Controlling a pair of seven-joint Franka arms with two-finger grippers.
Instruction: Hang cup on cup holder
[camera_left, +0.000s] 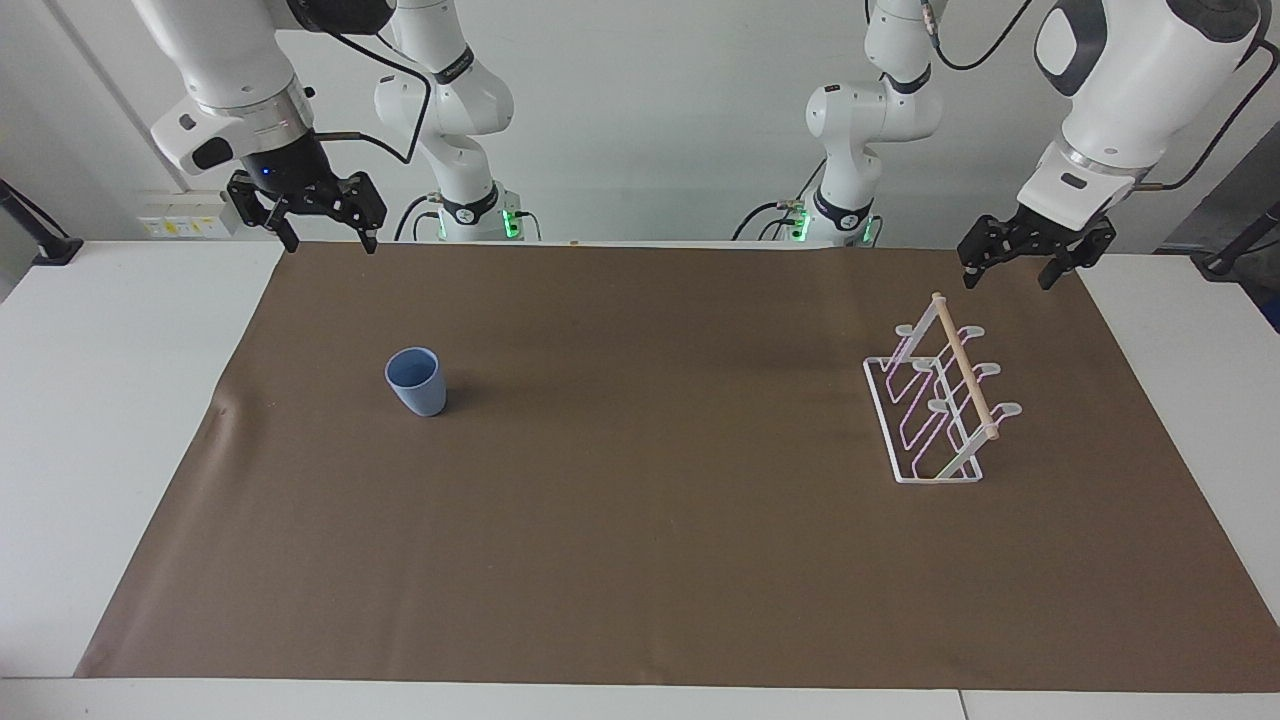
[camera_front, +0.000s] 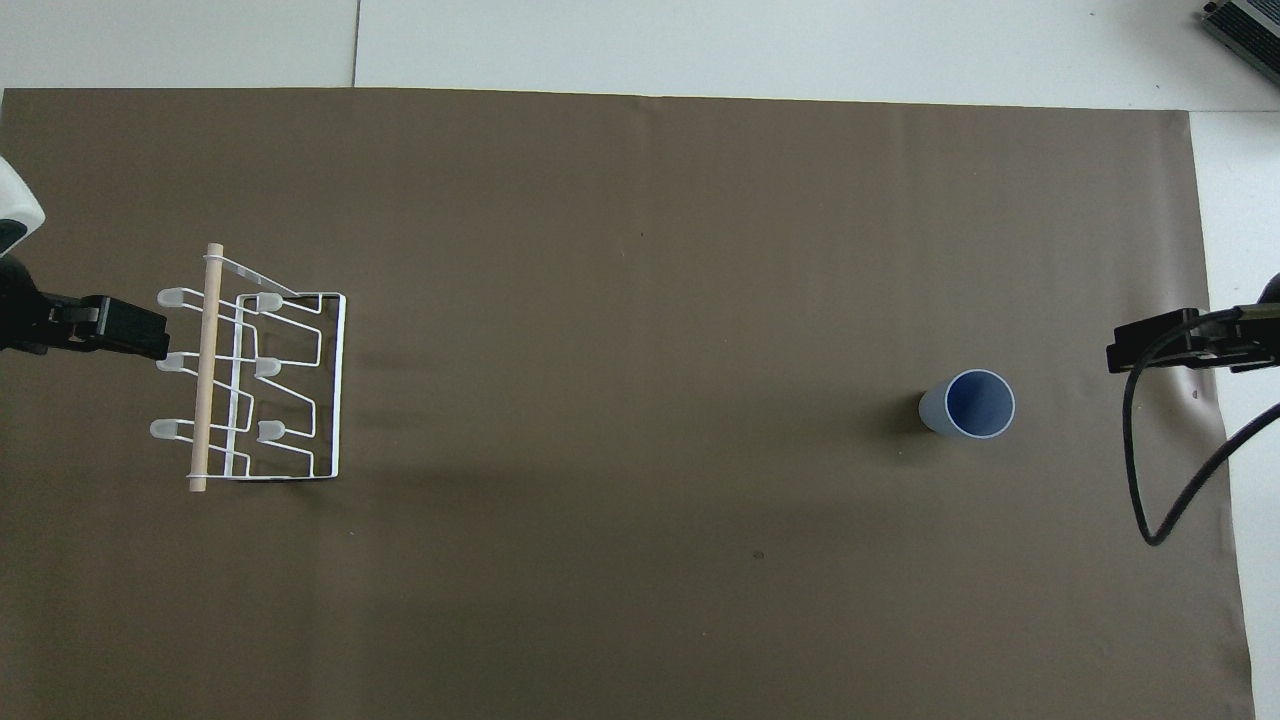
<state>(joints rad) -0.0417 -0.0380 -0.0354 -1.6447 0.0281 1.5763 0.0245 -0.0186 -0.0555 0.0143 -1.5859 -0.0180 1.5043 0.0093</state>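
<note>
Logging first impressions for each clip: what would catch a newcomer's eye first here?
A light-blue cup stands upright and alone on the brown mat toward the right arm's end. A white wire cup holder with a wooden rod stands toward the left arm's end, its prongs bare.

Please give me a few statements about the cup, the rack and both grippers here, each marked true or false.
1. The light-blue plastic cup stands upright on the brown mat. True.
2. The cup hangs on the white wire cup holder with the wooden rod. False: its prongs are bare; the cup stands apart, toward the right arm's end.
3. The right gripper holds the cup. False: it is open and empty, raised over the mat's edge.
4. The left gripper is open, holding nothing. True.
</note>
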